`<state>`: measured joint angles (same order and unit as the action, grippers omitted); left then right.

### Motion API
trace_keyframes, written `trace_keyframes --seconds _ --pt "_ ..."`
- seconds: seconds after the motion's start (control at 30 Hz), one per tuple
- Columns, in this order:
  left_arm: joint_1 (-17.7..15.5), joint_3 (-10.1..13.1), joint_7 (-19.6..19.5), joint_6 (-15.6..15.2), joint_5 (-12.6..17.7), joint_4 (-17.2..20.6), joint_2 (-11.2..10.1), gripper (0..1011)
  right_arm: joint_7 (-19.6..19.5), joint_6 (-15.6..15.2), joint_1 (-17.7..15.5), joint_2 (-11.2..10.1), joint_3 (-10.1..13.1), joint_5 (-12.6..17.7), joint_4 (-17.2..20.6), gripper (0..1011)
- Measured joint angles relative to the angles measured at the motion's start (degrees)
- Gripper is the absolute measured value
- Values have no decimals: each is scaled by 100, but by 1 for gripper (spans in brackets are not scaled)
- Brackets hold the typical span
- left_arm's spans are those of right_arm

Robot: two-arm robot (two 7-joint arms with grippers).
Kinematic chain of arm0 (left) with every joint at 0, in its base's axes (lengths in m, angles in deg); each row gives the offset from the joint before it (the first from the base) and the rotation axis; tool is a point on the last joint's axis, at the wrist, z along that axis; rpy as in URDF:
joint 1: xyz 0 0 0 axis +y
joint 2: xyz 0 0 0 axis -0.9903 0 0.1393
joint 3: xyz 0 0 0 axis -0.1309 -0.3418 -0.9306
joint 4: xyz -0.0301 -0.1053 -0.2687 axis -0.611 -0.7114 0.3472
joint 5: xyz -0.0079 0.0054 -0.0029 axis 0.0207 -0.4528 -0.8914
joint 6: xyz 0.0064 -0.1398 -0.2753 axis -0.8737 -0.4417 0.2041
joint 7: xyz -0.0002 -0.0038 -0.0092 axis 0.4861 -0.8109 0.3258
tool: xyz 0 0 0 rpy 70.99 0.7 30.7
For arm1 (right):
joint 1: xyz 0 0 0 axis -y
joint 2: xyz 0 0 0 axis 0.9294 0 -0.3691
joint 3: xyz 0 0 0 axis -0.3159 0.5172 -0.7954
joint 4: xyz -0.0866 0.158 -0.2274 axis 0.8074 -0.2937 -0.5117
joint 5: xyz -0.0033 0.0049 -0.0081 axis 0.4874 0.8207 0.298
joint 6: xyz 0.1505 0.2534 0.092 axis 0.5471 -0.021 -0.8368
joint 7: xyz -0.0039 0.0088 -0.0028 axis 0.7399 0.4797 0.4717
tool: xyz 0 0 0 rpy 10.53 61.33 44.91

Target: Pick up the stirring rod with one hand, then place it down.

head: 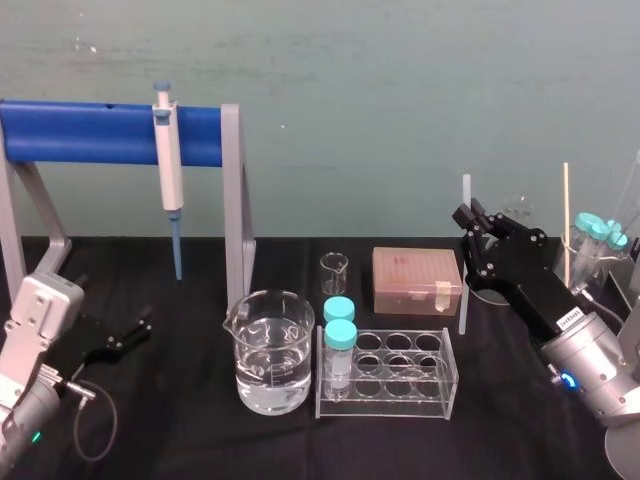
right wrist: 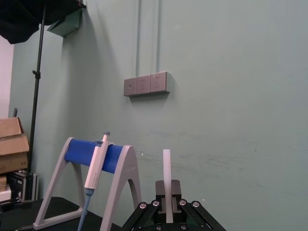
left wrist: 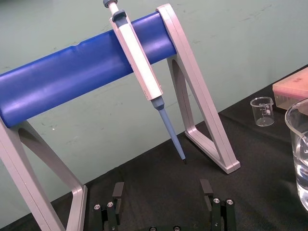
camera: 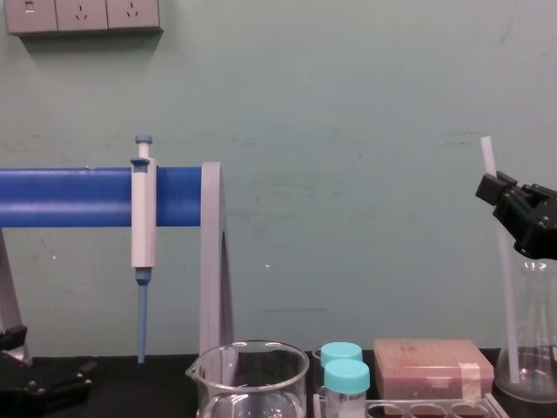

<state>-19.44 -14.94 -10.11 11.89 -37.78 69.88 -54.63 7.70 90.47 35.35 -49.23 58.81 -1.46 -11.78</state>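
So the right claw (head: 478,232) is clenched on the stirring rod (head: 465,290), pinching it close to the top end. A short stub pokes up above the fingers and the long part hangs down below, pretty much upright. The bottom tip ends up just beside the pink tip box (head: 417,280), low over the black worktop (head: 200,440); can't tell if it's actually touching the cloth. I'd say the pickup half is done and what's left is the put-down. To do that nicely I'd steer it to a bare patch, clear of the tip box and the tube rack (head: 388,375), tilt the rod over so it lies nearly flat, and only then let go. Drop it while it's standing and it'll probably tip over and roll into the glassware. The left claw (head: 122,338) is parked on the worktop at the left with its fingers spread, holding nothing.
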Motion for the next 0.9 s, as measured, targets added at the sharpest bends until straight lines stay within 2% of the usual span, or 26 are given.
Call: trace_keyframes --seconds 0.9 --pt "0 0 0 0 0 0 0 1000 17 1 -1 -9 -11 34 -1 66"
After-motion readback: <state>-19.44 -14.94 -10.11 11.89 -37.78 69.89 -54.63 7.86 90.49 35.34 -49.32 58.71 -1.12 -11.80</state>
